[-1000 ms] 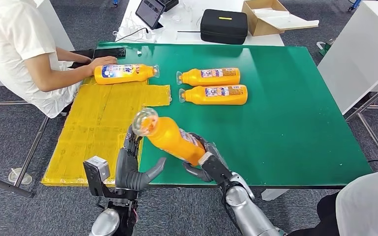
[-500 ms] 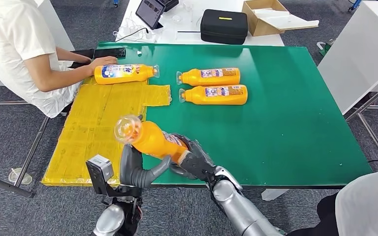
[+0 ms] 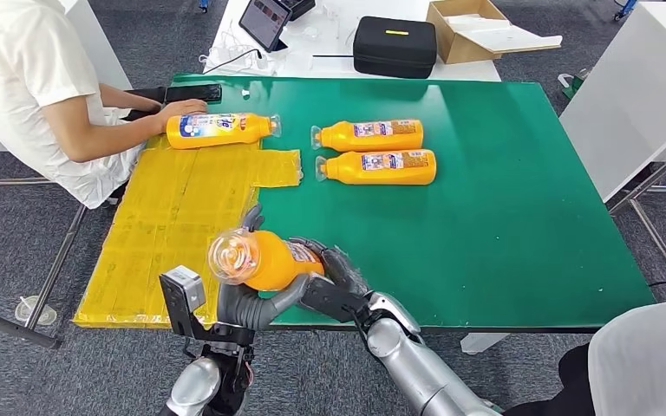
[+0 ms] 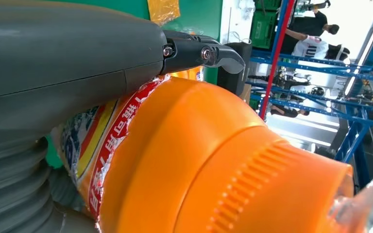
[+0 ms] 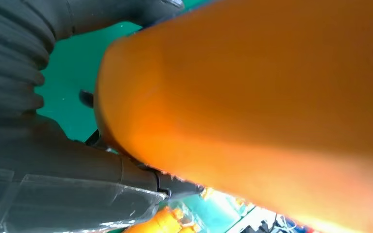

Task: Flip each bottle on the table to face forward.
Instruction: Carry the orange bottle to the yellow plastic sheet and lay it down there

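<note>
Green matting covers the table (image 3: 520,208), with a yellow sheet (image 3: 173,225) laid over its 9 o'clock side and a seated person's hand (image 3: 178,107) resting at one labelled bottle (image 3: 221,129) near 11 o'clock; two more bottles (image 3: 373,135) (image 3: 380,166) lie side by side past the centre toward 12 o'clock. At the near edge, around 6 o'clock, the held bottle (image 3: 264,258) hangs off the surface with its clear cap pointing back at the camera. The right hand (image 3: 329,282) grips its base end, fingers wrapped round the body, and the left hand (image 3: 247,299) cups it from beneath near the neck, thumb and fingers curled against the label as the left wrist view shows. To do this well, I judge the left hand should close firmly before the right lets go, since the smooth plastic could slip during a handover, and the roll should be finished until the printed front faces up before lowering it flat onto the mat. Compared with a second ago, the bottle has swung from steeply tilted toward 11 o'clock to nearly end-on, shifted leftward, and the left hand has come up from hovering apart to touching it.
</note>
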Controlling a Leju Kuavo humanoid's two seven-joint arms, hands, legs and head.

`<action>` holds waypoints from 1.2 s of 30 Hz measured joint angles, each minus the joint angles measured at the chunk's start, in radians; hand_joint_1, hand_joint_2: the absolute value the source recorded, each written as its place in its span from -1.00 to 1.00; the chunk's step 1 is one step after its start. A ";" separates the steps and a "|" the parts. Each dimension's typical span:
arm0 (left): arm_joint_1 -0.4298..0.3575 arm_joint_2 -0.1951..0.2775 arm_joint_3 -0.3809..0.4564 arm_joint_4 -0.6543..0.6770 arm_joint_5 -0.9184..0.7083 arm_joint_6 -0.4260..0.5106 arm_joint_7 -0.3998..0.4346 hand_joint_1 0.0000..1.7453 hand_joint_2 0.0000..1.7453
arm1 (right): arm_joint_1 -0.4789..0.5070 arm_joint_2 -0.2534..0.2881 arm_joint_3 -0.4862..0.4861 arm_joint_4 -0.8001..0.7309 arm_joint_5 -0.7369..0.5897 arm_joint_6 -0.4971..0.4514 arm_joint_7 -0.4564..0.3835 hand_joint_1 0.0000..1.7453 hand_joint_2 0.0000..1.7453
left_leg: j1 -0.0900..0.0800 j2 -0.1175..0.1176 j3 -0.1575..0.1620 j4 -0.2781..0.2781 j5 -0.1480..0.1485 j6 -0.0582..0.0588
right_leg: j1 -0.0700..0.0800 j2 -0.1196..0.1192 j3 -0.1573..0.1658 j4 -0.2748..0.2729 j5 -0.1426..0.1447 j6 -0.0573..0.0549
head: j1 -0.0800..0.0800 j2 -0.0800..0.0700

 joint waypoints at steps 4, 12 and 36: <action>-0.007 -0.003 0.003 0.000 0.002 0.023 -0.008 1.00 1.00 | -0.006 0.004 0.019 0.000 0.004 0.011 0.006 1.00 1.00 | 0.000 0.000 0.000 0.000 0.000 0.000 | 0.000 0.000 0.000 0.000 0.000 0.000 | 0.000 0.000; -0.011 -0.006 0.020 -0.004 0.056 -0.023 -0.007 1.00 1.00 | -0.007 0.010 0.037 0.008 -0.045 0.044 -0.005 0.92 1.00 | 0.000 0.000 0.000 0.000 0.000 0.000 | 0.000 0.000 0.000 0.000 0.000 0.000 | 0.000 0.000; 0.047 0.009 0.164 -0.095 -0.112 0.140 0.061 1.00 1.00 | 0.174 -0.021 0.013 -0.102 0.243 -0.398 -0.063 -1.00 -1.00 | 0.000 0.000 0.000 0.000 0.000 0.000 | 0.000 0.000 -0.001 0.000 0.000 0.000 | 0.000 0.000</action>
